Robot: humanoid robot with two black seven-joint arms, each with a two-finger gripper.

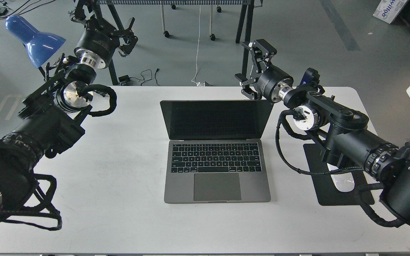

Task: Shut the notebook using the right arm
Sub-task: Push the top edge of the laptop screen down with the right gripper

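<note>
Notebook (217, 153): lies open at the middle of the white tabletop (119, 170), base flat, dark screen standing up at the far side and leaning back a little.
Right arm (333, 121): comes in from the right, reaching left across the far right part of the tabletop, above a black mouse pad (319, 185) and a white mouse (342, 184).
Right gripper (250, 69): fingers spread wide, holding nothing, hovering just beside the screen's far right top corner; whether it touches the lid edge is hard to judge from this angle, though it seems apart.
Left gripper (126, 33): raised well off to the far left near a blue lamp (32, 39), fingers apart, empty.
Step in hand: approach to the lid, closing not yet begun.
Next move calls for: getting the right gripper behind the top edge of the screen, then pushing it toward the near side and down, slowly enough that the base does not slide.
</note>
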